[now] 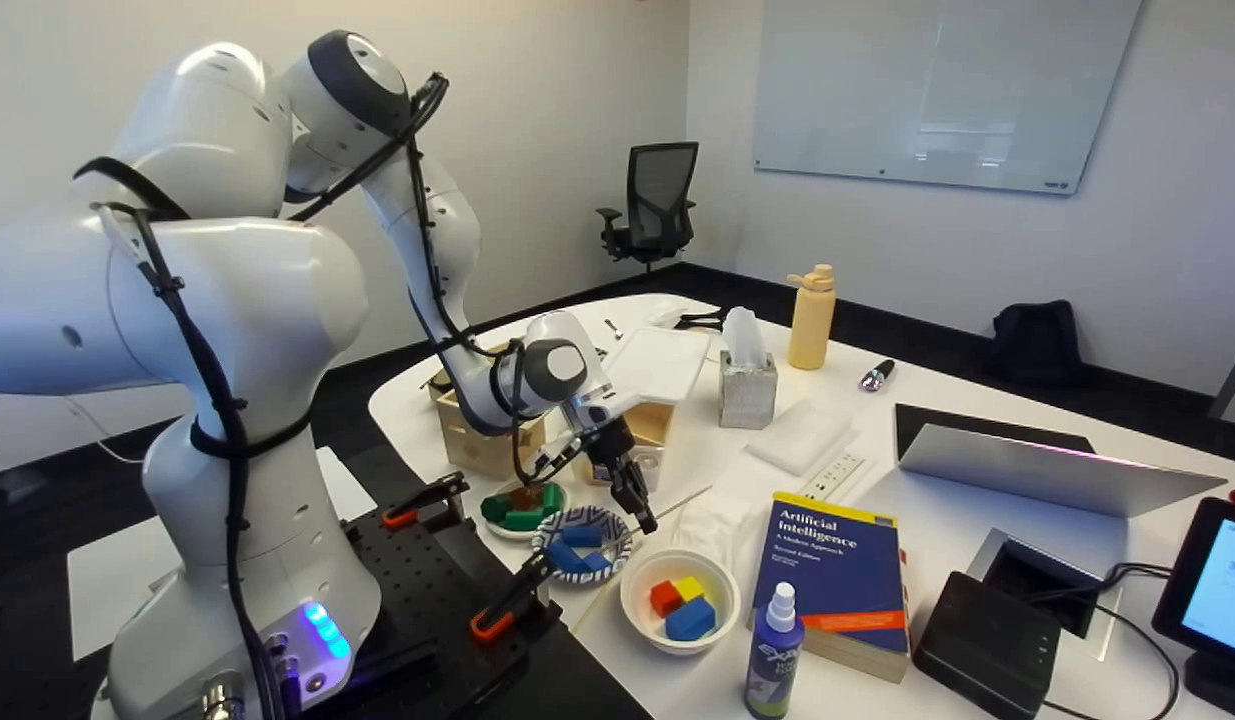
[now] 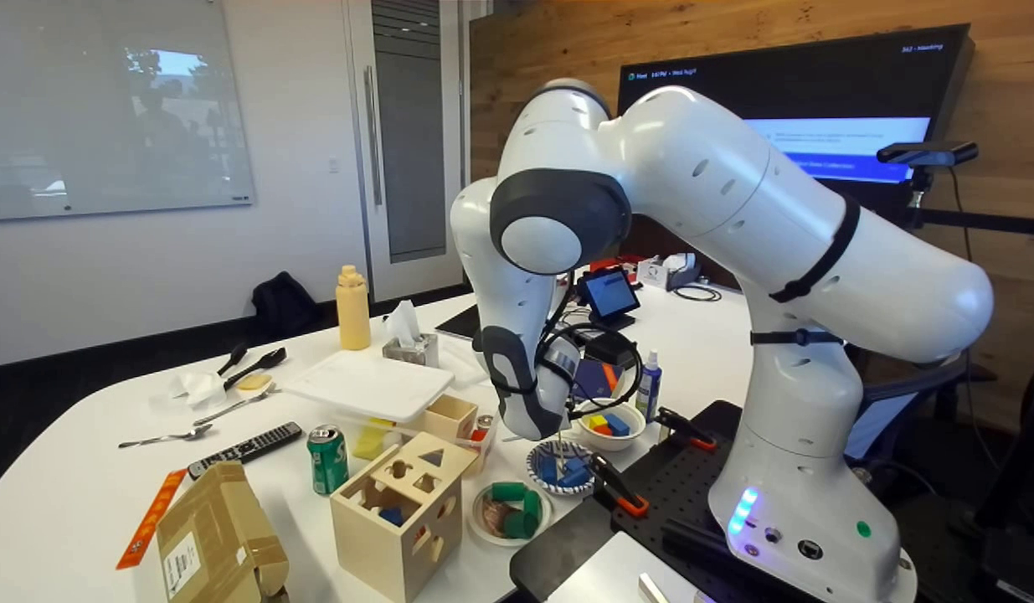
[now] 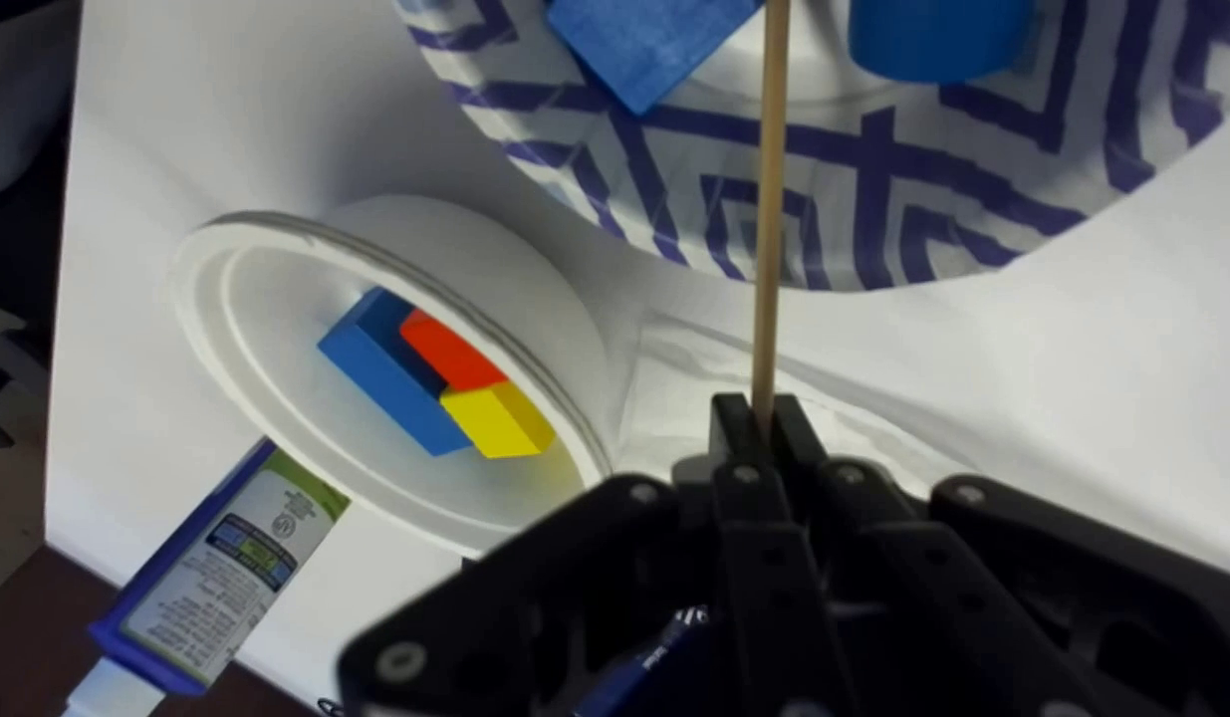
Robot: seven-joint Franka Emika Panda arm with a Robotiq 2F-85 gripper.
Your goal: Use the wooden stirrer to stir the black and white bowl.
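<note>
The patterned bowl is white with dark zigzag lines and holds several blue blocks. It also shows in an exterior view and at the top of the wrist view, partly cut off. My gripper is shut on the wooden stirrer, a thin pale stick. The stirrer slants from the fingertips over the bowl's rim, in among the blue blocks; its far end is out of the wrist view. In an exterior view the gripper is just above the bowl's edge, and the stirrer's other end sticks out behind the fingers.
A white bowl with red, yellow and blue blocks stands close beside the patterned bowl. A plate with green blocks is on its other side. A wooden shape box, a blue book, a spray bottle and black clamps are nearby.
</note>
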